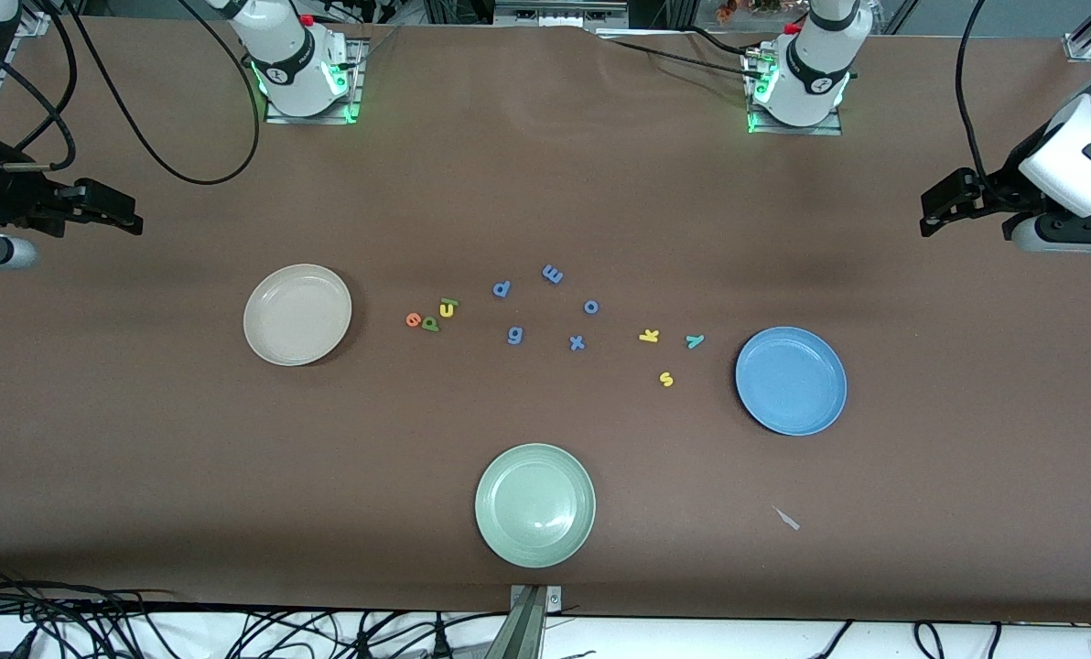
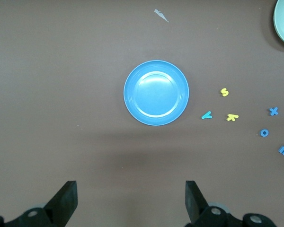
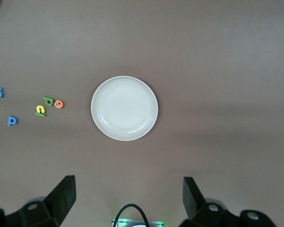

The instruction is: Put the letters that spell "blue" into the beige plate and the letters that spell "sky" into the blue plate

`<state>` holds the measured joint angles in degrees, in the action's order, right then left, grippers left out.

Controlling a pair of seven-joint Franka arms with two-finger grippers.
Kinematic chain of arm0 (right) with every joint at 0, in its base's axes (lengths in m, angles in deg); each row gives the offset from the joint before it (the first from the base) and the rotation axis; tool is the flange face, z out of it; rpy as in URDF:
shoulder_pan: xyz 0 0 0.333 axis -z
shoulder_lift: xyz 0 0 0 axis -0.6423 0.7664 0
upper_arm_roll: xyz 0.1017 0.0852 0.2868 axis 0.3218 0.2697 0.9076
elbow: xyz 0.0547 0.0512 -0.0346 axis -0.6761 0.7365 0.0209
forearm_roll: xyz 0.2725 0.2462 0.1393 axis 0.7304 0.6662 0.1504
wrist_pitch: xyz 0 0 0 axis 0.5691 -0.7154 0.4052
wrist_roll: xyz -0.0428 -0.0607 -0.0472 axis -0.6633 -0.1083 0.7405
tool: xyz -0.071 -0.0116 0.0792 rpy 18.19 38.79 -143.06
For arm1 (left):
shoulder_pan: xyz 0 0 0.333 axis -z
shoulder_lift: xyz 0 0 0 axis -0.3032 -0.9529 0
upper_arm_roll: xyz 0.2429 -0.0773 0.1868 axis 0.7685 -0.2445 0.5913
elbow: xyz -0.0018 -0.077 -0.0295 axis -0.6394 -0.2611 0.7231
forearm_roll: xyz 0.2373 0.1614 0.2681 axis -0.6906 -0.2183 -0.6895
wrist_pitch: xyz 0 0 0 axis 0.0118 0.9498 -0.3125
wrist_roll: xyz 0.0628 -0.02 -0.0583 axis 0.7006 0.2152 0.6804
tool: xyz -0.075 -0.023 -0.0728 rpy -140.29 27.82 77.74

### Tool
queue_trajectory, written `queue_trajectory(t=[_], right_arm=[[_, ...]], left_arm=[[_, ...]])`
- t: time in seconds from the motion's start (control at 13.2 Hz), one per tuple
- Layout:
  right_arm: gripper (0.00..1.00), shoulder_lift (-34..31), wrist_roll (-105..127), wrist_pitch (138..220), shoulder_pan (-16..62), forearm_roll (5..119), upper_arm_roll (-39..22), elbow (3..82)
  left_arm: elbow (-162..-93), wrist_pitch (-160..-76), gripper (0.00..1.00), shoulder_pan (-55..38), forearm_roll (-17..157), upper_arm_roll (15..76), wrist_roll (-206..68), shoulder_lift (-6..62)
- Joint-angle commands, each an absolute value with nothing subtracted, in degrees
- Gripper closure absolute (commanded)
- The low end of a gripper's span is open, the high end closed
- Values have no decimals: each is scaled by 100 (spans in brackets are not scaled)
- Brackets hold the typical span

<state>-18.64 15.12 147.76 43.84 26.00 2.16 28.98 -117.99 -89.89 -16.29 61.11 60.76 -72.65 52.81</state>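
Both tools hung wide and empty — the left tool [image 2: 130, 201] high over the blue plate [image 1: 791, 381], the right tool [image 3: 128, 201] over the beige plate [image 1: 297, 314], each arm waiting above its target. Near beige lay e [image 1: 413, 319], b [image 1: 431, 322], u [image 1: 448, 308], probably with l; near blue, k [image 1: 649, 336], y [image 1: 694, 341], s [image 1: 665, 378]. Between them sat blue-purple letters [image 1: 553, 273] — distractors — and a green plate [image 1: 534, 504] nearer the camera.

Front: high camera facing both arm bases, whole table in frame | Left wrist: looks straight down from well above the blue plate [image 2: 156, 92] | Right wrist: straight down over the beige plate [image 3: 124, 108] | Shared: each plate [image 1: 791, 381] [image 1: 297, 314] and nearby letters also appear in front view
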Motion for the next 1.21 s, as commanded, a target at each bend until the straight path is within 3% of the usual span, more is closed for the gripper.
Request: queue_trajectory(t=[0.0, 0.38, 0.68, 1.14], right_arm=[[0, -1832, 1542, 14644, 4375, 2532, 242, 2712], [0, -1814, 1498, 14644, 4401, 2454, 207, 2624], [0, -1832, 1533, 14635, 4296, 1724, 444, 2615], [0, -1858, 1560, 14539, 4304, 1759, 533, 2572]], left_arm=[[-11871, -8965, 0, -1668, 5963, 6030, -7226, 5402], [-11871, -8965, 0, -1668, 5963, 6030, -7226, 5402], [-11871, -8965, 0, -1668, 5963, 6030, -7226, 5402], [-11871, -8965, 0, -1668, 5963, 6030, -7226, 5402]])
